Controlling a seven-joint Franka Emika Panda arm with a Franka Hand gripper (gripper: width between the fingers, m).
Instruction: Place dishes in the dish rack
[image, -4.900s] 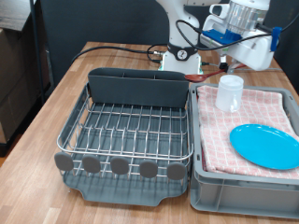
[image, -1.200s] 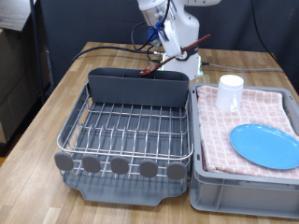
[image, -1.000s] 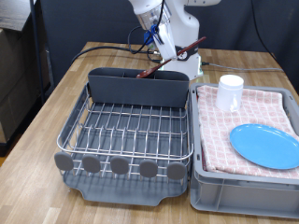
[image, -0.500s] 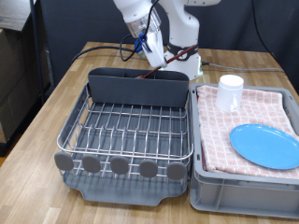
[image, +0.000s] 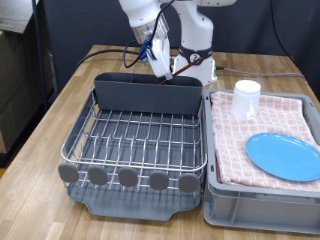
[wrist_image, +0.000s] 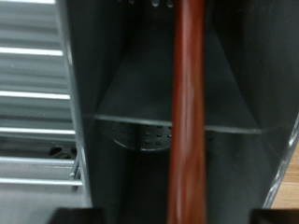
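Above trough (image: 146, 92), jaws hidden, blurred spoon (wrist_image: 190, 112)

The wooden spoon (wrist_image: 190, 112) is running off both wrist-view edges, blurred. In the exterior view, the trough (image: 146, 92) is hiding its lower end, and the end effector's (image: 158, 58) fingers are appearing too small to read.

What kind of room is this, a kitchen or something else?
Probably a robotics lab staged like a kitchen: a robot arm with loose cables works over a wooden table holding a dish rack and a cloth-lined crate.
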